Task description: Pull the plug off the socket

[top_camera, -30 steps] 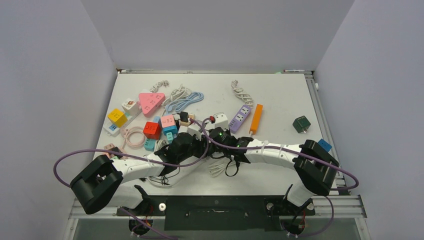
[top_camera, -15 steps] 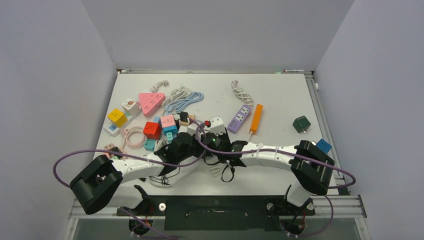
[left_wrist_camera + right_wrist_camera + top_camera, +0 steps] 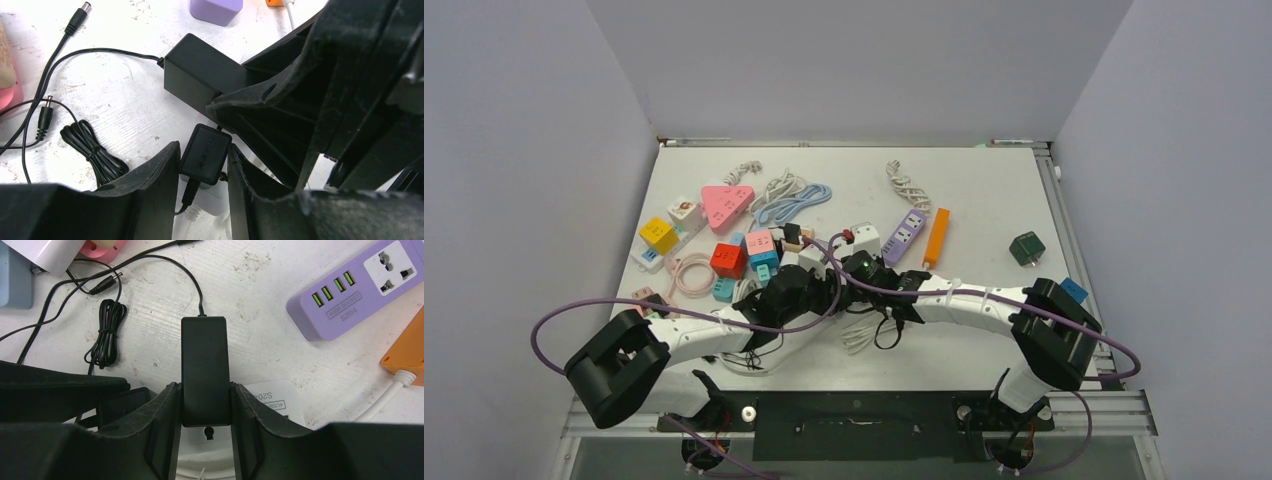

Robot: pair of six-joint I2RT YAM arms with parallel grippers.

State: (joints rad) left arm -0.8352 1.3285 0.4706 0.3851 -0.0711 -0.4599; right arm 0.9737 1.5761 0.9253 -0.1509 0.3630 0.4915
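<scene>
A long black plug stands over the white socket strip, and my right gripper is shut on its sides. One socket hole shows just below the plug's near end; whether its pins are still in, I cannot tell. In the left wrist view that plug lies behind a smaller black plug seated on the white socket strip. My left gripper is shut on the smaller one. From above, both grippers meet at the table's middle, the left gripper beside the right gripper.
A purple power strip and an orange strip lie just behind my right gripper. Coloured cube sockets and a pink triangle socket crowd the left. A bundled black cable lies nearby, a green cube far right.
The right arm shifted a little left and nearer, then came back to about where it was a second ago. Both grips have stayed the same.
</scene>
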